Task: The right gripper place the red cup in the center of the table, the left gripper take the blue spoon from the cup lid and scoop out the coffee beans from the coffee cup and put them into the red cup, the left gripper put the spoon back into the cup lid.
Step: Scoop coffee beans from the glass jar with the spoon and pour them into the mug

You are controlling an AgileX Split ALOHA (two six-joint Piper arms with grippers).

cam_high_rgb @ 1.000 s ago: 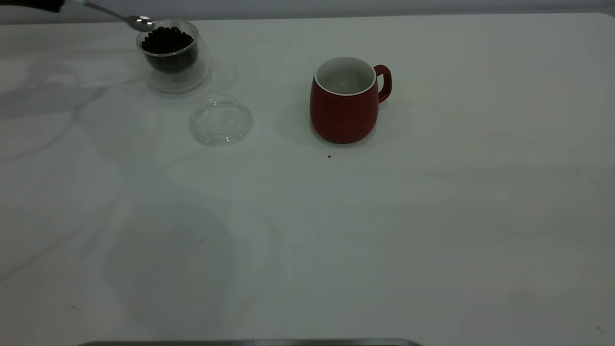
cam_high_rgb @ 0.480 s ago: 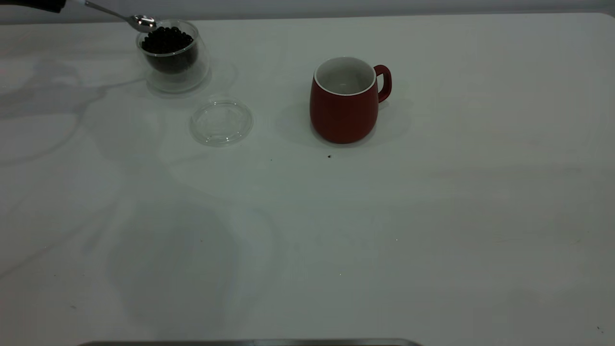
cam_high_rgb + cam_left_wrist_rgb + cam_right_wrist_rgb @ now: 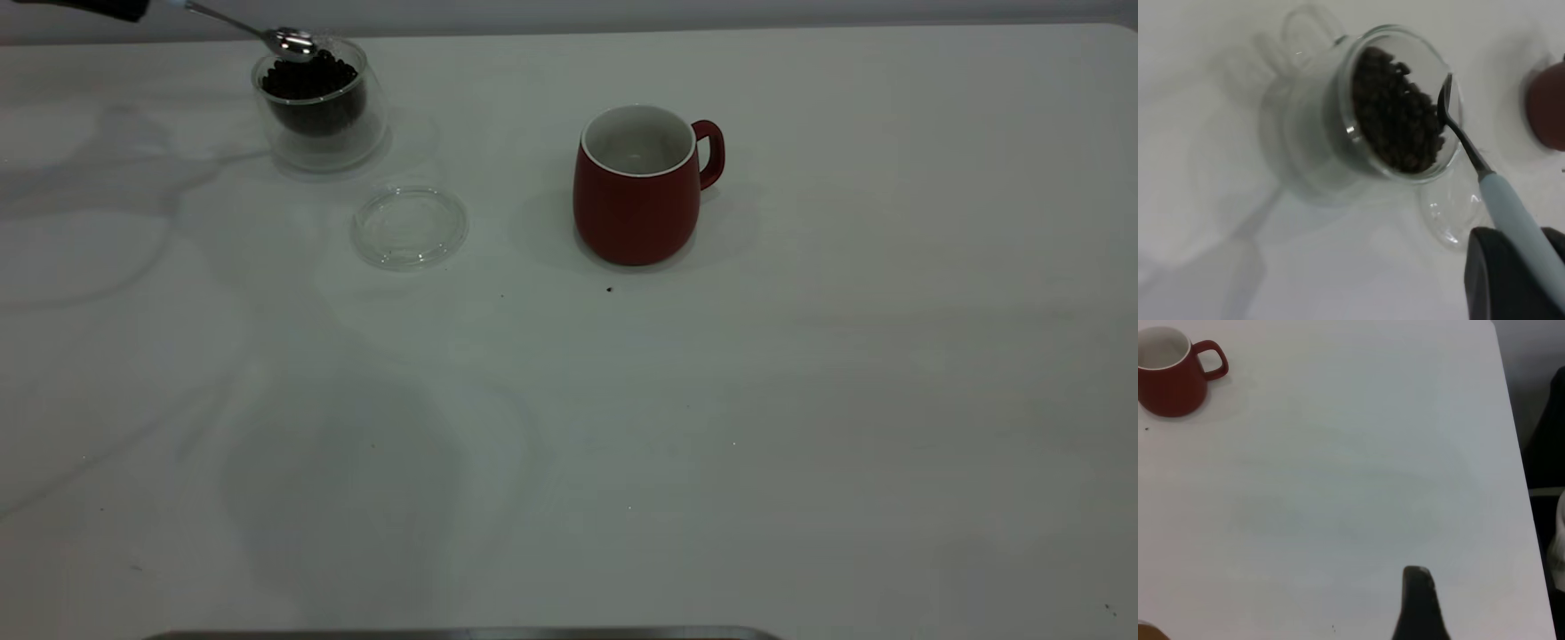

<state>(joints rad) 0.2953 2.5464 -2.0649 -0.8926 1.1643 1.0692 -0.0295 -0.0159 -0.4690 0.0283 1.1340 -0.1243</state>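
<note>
L gripper (image 3: 1511,280) sat at the far-left back corner of the worktop (image 3: 800,444), jaws clamped on the pale-blue handle of the blue spoon (image 3: 1478,167), spoon bowl held just above the rim of the coffee cup (image 3: 320,102), not yet on the coffee beans (image 3: 1395,117). The glass cup stood upright near the cup lid (image 3: 410,226), which lay bare on the worktop just beside it. Red cup (image 3: 638,185) stood upright near mid-worktop, handle on its right in the exterior view, inside white and, as far as could be seen, w/o beans; well apart from the glass cup. R gripper (image 3: 1421,607) was parked away over bare worktop on the right; only one dark finger showed, but its jaws were wide open. Risks, as judged: the cup was handleless and light-looking, so a spoon pushing sideways into packed beans could tip it or slide it, spilling beans. Beans sat heaped near the rim, so a steep dig could flick some out. A small shallow spoon bowl probably carries few beans; any tilt or jerk on the long carry to the red cup would likely drop them. The grip on the smooth handle could also twist under load. No brands, labels or writing readable anywhere.
</note>
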